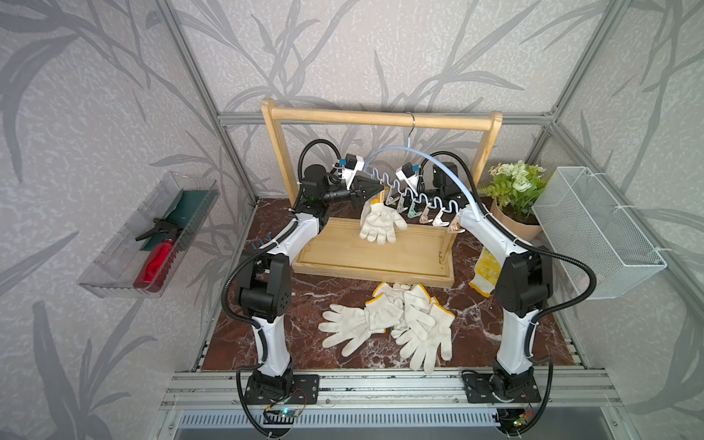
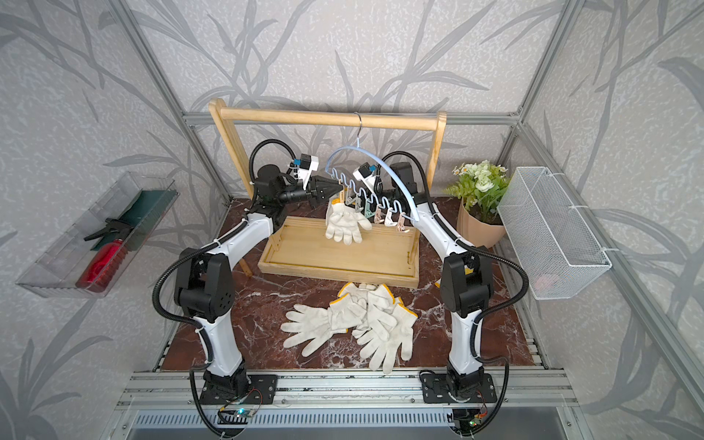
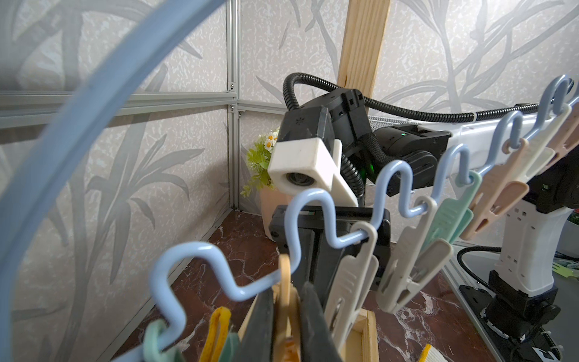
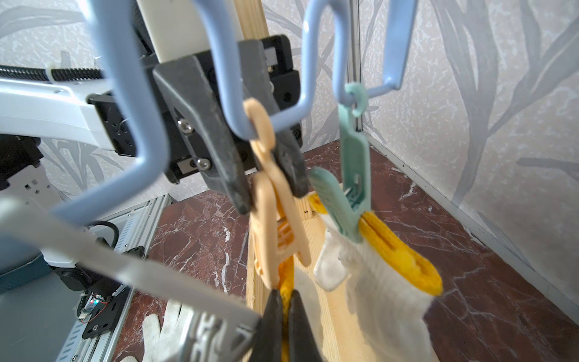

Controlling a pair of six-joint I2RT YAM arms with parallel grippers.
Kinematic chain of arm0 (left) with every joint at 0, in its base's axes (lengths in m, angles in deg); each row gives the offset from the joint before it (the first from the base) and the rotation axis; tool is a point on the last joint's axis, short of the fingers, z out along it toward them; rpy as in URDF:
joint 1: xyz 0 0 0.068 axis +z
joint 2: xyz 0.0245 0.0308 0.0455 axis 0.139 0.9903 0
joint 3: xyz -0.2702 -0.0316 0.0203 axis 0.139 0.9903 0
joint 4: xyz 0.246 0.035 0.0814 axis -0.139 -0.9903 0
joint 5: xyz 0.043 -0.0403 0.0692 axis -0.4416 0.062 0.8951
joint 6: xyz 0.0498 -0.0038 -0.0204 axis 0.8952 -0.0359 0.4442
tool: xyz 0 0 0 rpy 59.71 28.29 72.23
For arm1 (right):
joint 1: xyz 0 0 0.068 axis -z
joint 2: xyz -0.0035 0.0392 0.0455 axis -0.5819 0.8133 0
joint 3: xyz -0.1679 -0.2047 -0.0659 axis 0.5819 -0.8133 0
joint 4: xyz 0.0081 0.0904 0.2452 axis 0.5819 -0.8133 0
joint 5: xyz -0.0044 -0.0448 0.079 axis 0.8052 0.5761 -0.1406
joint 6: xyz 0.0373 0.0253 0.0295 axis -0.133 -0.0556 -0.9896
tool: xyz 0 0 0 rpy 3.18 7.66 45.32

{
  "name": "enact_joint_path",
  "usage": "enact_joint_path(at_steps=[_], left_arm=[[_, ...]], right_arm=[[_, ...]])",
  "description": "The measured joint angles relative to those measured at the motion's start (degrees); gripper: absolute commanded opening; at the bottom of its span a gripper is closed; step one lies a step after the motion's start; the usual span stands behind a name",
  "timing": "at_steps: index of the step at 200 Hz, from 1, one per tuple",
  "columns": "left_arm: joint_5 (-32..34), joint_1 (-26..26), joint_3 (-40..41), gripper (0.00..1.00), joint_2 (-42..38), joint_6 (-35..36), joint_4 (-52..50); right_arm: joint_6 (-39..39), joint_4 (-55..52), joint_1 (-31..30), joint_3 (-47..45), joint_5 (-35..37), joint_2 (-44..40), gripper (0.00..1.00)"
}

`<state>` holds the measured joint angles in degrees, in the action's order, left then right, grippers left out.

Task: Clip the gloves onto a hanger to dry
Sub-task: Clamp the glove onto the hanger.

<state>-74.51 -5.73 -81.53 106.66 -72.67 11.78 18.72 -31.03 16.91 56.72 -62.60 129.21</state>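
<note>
The light-blue hanger hangs by its hook from the wooden rack's top bar. My left gripper is shut on the handles of a peach clip near the hanger's left end. Just under that clip, my right gripper is shut on a glove's yellow cuff, which reaches up into the clip's mouth. Beside it, a mint clip bites the yellow cuff of a hanging off-white glove; I cannot tell whether both cuffs belong to one glove. In both top views a glove dangles there. Several more gloves lie piled on the marble table.
The wooden rack stands on its tray base behind the pile. A yellow patterned glove lies by the right arm. A potted plant and a wire basket are at the right, a clear bin with a red spray bottle at the left.
</note>
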Motion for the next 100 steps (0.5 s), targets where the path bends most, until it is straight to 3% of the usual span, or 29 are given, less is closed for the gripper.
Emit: enact_joint_path(at_steps=[100], left_arm=[[-1.36, 0.22, -0.61, 0.0, 0.48, -1.03, 0.24]], right_arm=[[-0.83, 4.07, 0.04, 0.04, -2.8, -0.04, 0.0]])
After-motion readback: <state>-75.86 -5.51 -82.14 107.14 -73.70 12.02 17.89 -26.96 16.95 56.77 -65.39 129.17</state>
